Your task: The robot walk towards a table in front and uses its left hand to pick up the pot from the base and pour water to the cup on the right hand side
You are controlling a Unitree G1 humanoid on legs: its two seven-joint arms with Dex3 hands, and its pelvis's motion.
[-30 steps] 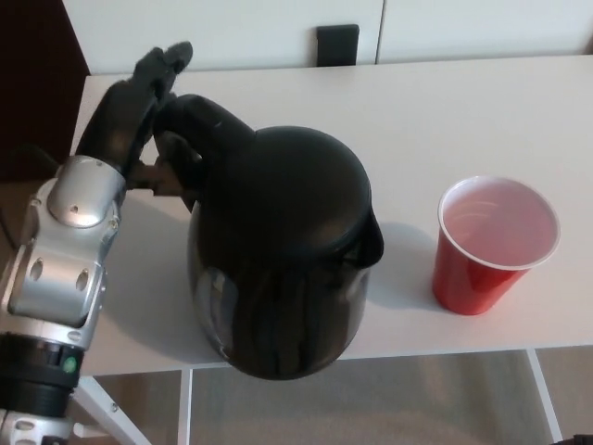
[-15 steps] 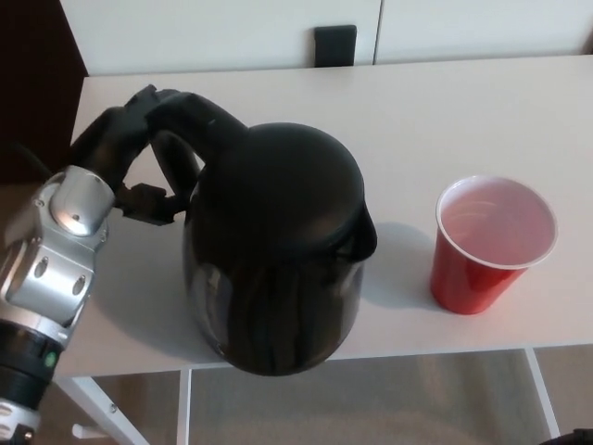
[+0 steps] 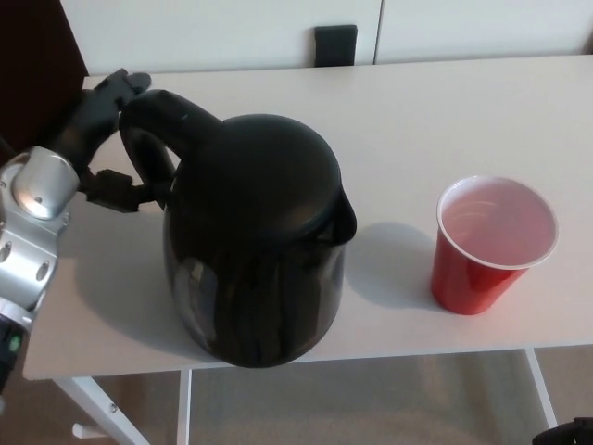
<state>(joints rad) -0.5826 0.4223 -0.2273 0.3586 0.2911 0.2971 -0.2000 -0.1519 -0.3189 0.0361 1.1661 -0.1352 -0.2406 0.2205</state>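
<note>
A big black pot fills the middle left of the head view, spout turned right toward the cup. My left hand is open against its curved handle from the left, with fingers over the top and the thumb under it. The pot's lower body overlaps the table's front edge, but it stands on the white table. No base shows. A red cup with a white inside stands upright on the table to the right, apart from the pot. A bit of my right hand shows in the bottom right corner.
A small black rectangle sits against the white wall behind the table. The table's front edge runs just below the cup, with floor and a white table leg beneath it.
The pot has moved left, away from the cup, with my left hand on its handle. The fingers, raised beside the handle a second ago, are still open beside it.
</note>
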